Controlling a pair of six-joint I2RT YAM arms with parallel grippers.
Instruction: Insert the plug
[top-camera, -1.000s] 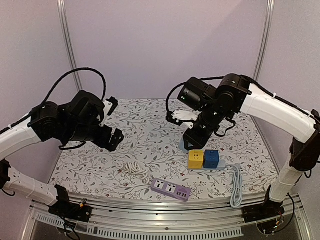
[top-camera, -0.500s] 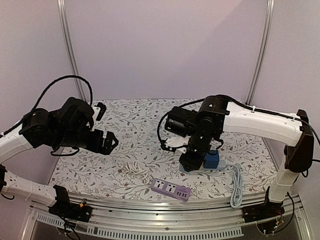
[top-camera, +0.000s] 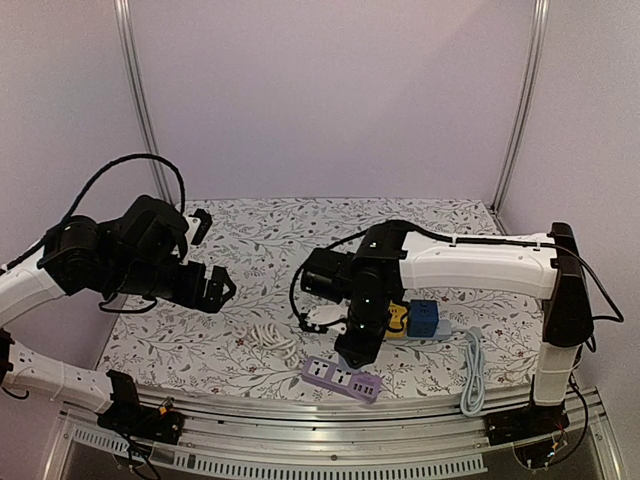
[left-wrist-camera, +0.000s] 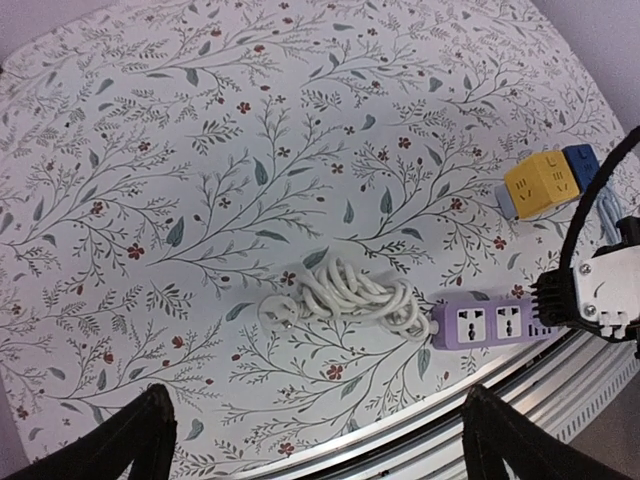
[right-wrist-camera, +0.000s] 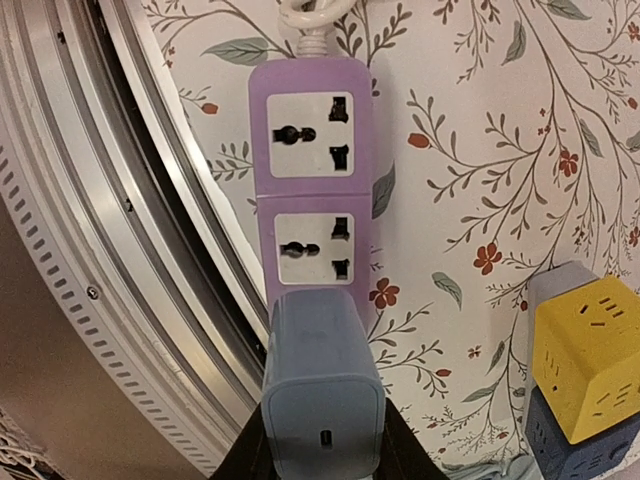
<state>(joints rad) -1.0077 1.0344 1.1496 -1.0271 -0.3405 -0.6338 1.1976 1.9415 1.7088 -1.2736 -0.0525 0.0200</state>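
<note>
Your right gripper (right-wrist-camera: 322, 447) is clenched on the blue-grey rectangular plastic plug block (right-wrist-camera: 322, 385), with one finger on each of its long sides. The back face of the plug, with its small oval port, looks at the wrist camera, and the pins are hidden and probably point away from it. This hold seems reasonable to me, because it leaves the front of the plug free to enter a socket. The plug hangs over the near end of the purple plastic power strip (right-wrist-camera: 310, 175), which lies flat on the floral-patterned table cloth (right-wrist-camera: 480, 130), close beside the grey metal rail (right-wrist-camera: 120, 200) at the table edge. Both white sockets of the strip are free, and the nearer one is just ahead of the plug. The pictures do not show whether the plug already touches the strip. I judge that you must bring it a little further along the strip and then press it down straight. The strip is loose, joined only to its white coiled cable (left-wrist-camera: 350, 295), so it may slide under the push. Your left gripper (left-wrist-camera: 318, 445) is spread wide, holds nothing, and hangs well apart over the left side. From there it could steady the strip if needed. The yellow plastic cube socket (right-wrist-camera: 590, 360) and the dark blue cube socket (right-wrist-camera: 560, 445) lie near the right arm, so mind them.
</note>
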